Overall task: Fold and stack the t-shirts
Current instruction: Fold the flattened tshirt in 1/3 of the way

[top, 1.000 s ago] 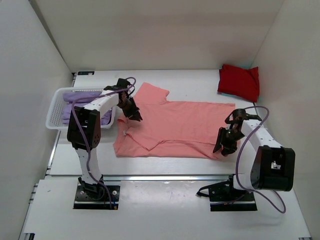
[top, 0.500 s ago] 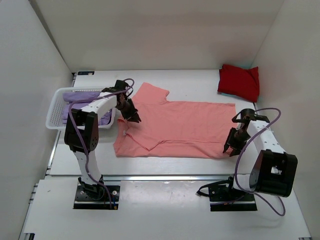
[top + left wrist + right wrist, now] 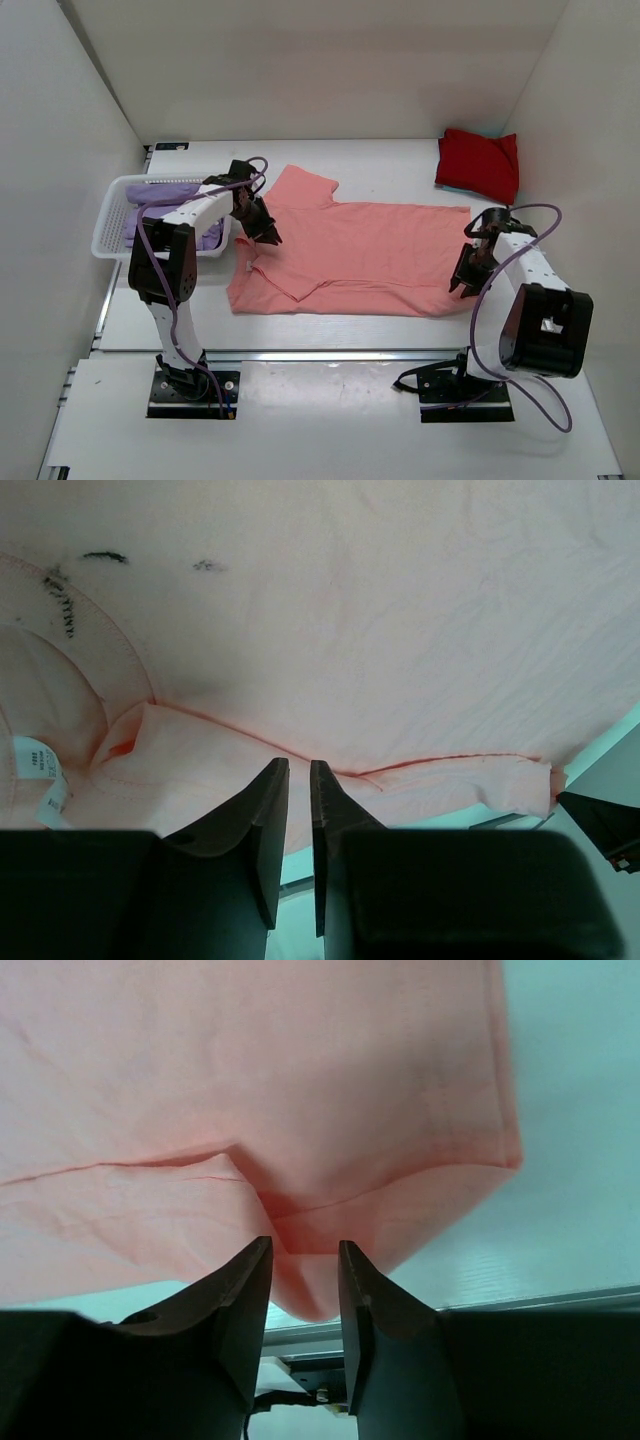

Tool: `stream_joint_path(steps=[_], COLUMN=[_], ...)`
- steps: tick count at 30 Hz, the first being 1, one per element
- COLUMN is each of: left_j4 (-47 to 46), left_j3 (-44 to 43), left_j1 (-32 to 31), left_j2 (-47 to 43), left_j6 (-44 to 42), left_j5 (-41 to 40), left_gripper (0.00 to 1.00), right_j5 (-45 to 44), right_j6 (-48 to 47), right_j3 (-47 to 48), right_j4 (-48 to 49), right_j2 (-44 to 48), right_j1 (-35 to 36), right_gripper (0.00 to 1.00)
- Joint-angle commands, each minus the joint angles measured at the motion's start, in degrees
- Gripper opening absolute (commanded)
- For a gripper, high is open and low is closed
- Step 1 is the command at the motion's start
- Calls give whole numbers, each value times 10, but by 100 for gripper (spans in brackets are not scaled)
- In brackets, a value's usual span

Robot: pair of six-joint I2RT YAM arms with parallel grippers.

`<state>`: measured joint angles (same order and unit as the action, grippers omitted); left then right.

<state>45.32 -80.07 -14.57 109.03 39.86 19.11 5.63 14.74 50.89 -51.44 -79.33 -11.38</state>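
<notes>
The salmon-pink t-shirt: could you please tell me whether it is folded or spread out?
Partly folded: the salmon-pink t-shirt lies flat on the table, far sleeve spread, near edge turned over onto the body.

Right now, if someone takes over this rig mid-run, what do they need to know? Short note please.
Left gripper: jaws nearly together at a fold beside the collar of the salmon-pink t-shirt; grip on the cloth not certain.
Right gripper: part open at that shirt's near hem corner.
The shirt lies spread on the table, near side partly folded in. Red t-shirt sits folded at the far right. Lavender t-shirts are in the white basket, far left.
To do: finish folding the salmon one, stack it, then the lavender ones.
</notes>
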Motion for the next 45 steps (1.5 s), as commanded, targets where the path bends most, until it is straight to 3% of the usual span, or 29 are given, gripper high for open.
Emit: stream_joint_path(steps=[1,8,13,17,18,19,27,29,30,31,32,39,43,45], left_j4=[-12,-14,-15,-17,-16,-16,-16,-15,-15,-16,-13,-12,-13,-16], left_j3=[9,12,4,9,7,4,-3,-10,-12,-15,-17,-20,-15,-12], left_j1=[9,8,8,11,12,13,10,15,13,15,15,18,27,28], left_j2=[-39,-37,-32,-33,-33,-32,-28,-27,-23,-20,-20,-15,-20,-18], left_j6=[-3,-2,0,1,2,2,6,7,7,6,4,5,6,5], left_j5=[18,24,26,32,28,27,31,33,33,35,35,43,43,42], left_gripper=[26,26,26,25,26,26,25,25,25,24,25,24,24,24], right_j5=[-18,-55,-112,-106,-104,-102,-108,-67,-60,-47,-42,-49,-56,-76], right_j6=[-22,-34,-34,-29,-31,-28,9,-16,-25,-27,-28,-38,-34,-31], right_j3=[12,-4,-11,-4,-4,-2,17,10,5,7,6,22,12,12], right_j4=[-2,-25,-44,-49,-51,-54,-59,-49,-47,-41,-38,-51,-60,-60], right_j2=[-13,-40,-66,-57,-57,-53,20,17,11,10,1,-76,-93,-96], right_j1=[21,49,60,50,47,43,-16,-25,-22,-19,-9,43,61,62], right_gripper=[32,39,36,16,1,0,0,0,3,18,26,42,38,20])
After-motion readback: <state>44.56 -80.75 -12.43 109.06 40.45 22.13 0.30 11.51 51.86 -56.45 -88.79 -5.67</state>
